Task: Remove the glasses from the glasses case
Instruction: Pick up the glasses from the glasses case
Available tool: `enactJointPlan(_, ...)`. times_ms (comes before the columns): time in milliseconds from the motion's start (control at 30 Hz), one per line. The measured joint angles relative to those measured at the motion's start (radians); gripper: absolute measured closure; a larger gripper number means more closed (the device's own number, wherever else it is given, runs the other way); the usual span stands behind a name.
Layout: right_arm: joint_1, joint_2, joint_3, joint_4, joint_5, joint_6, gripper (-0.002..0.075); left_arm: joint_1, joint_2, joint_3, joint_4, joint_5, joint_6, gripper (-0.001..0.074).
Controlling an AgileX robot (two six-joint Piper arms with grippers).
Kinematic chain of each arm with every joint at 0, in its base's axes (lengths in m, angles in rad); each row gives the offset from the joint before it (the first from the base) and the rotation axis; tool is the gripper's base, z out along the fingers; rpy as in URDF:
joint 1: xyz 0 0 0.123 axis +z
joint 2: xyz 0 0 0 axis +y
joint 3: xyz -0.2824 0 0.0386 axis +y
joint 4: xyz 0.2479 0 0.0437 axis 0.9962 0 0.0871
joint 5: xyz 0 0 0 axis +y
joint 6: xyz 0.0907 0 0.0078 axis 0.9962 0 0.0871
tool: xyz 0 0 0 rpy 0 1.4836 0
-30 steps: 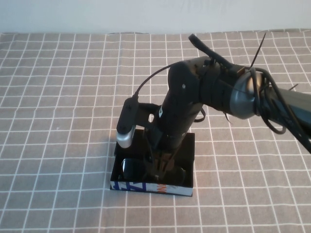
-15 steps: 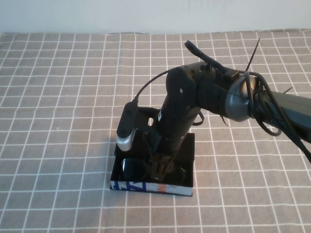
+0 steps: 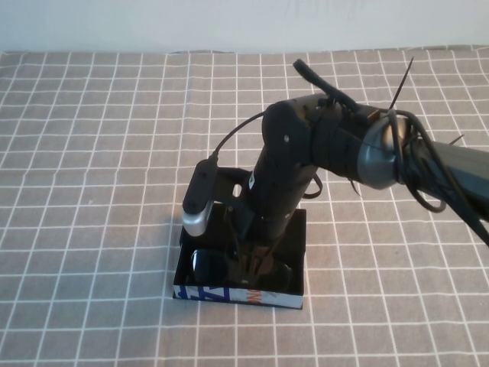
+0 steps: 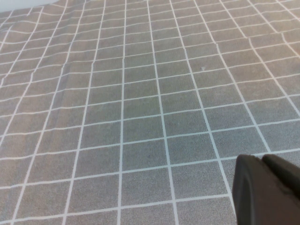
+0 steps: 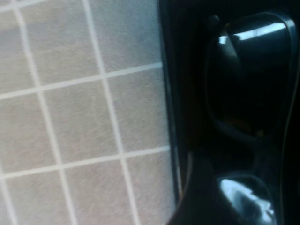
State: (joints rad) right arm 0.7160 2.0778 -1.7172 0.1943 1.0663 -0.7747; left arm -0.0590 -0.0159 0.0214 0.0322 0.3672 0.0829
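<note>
The glasses case (image 3: 294, 229) lies open on the checked cloth, with its blue-and-white printed side (image 3: 214, 293) toward me. The black glasses (image 3: 205, 264) lie inside along the near wall. My right gripper (image 3: 254, 264) reaches straight down into the case over the middle of the glasses, with its jaws apart. In the right wrist view a dark lens (image 5: 253, 79) fills the case's inside beside the case wall (image 5: 169, 93), and one finger (image 5: 197, 197) stands next to the second lens. My left gripper (image 4: 265, 161) is shut and empty above bare cloth; it is outside the high view.
The grey cloth with white grid lines (image 3: 92, 153) covers the whole table. The right arm and its cables (image 3: 367, 145) stretch in from the right above the case. A pale wall (image 3: 153, 23) runs along the back.
The right arm has shifted only slightly over the case. The glasses and the case have not moved.
</note>
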Motion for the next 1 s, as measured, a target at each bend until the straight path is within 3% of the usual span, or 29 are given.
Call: enactJointPlan(1000,0.000,0.020,0.000,-0.013,-0.026,0.004,0.0344,0.000,0.000,0.000,0.000,0.000,0.000,0.0739)
